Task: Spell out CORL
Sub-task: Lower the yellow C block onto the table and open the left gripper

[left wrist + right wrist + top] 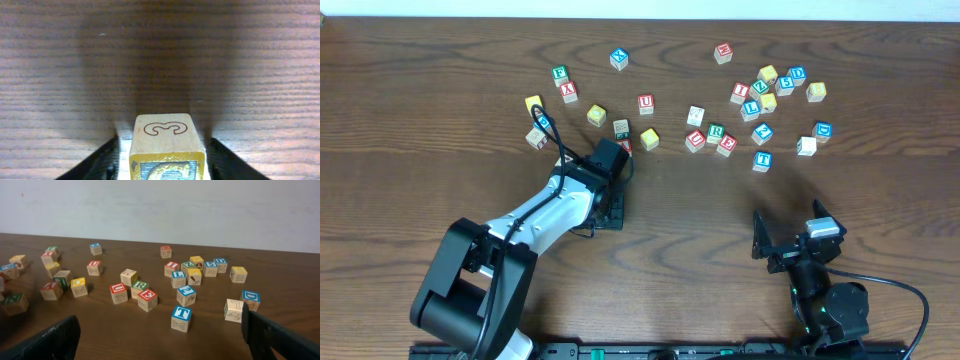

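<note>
My left gripper [165, 152] is opening around a small wooden cube with a yellow-bordered face [162, 132], resting on bare wood. In the overhead view the left gripper [610, 208] sits just below the left cluster of cubes and hides its cube. The white cube with the green R [716, 131] lies mid-table between two red-lettered cubes and also shows in the right wrist view [140, 286]. The blue L cube [751, 108] sits in the right cluster, and the right wrist view [178, 275] shows it too. Another yellow cube [649, 138] lies right of the left gripper. My right gripper [790, 235] is open and empty near the front right [160, 337].
Several other letter cubes are scattered across the far half of the table. A blue T cube [181, 314] and a plain cube [233, 310] lie nearest the right gripper. A red U cube [646, 103] and a green cube [559, 73] lie at the back left.
</note>
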You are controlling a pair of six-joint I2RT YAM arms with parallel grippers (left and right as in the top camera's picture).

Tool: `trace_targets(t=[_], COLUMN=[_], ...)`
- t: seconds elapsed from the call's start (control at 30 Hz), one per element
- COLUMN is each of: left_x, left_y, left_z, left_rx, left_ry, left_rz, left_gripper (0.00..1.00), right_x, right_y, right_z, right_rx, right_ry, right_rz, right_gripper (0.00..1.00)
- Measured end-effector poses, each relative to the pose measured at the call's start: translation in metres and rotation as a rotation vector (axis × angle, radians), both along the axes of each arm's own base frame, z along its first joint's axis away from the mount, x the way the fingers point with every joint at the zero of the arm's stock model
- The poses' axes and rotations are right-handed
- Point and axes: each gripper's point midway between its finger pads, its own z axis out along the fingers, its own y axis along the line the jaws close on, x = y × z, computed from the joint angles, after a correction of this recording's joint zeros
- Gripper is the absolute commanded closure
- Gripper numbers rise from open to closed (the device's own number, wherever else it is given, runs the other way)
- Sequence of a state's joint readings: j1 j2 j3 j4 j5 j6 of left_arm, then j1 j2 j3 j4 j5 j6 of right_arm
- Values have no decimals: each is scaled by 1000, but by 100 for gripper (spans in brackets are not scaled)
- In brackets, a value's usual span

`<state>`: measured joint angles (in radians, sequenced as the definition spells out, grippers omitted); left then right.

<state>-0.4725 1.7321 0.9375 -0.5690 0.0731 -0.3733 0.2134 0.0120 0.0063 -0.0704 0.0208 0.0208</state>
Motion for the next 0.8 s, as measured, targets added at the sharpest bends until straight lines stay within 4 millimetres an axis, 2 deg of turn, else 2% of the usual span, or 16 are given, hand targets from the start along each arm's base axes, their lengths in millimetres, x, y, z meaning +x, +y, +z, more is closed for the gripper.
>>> trace_targets(t=[0.07, 0.2, 0.4, 0.5, 0.53, 0.73, 0.8], left_x=[-1, 1, 17, 24, 27, 40, 43], left_y=[0, -2, -11, -15, -17, -24, -26], left_z=[0, 5, 27, 45, 54, 108, 126], left_rx=[-1, -4, -20, -35, -42, -94, -111], left_ry=[4, 9, -19, -44, -60, -164, -203], left_rz=[-1, -4, -13, -21, -26, -46, -55], left_gripper=[37, 35, 35, 34, 28, 22, 17], right_x=[0, 0, 0, 0, 0, 0, 0], right_y=[0, 0, 0, 0, 0, 0, 0], right_z=[0, 0, 0, 0, 0, 0, 0], right_rx=[0, 0, 0, 0, 0, 0, 0], right_ry=[0, 0, 0, 0, 0, 0, 0], right_rz=[0, 0, 0, 0, 0, 0, 0], right_gripper=[1, 1, 1, 1, 1, 1, 1])
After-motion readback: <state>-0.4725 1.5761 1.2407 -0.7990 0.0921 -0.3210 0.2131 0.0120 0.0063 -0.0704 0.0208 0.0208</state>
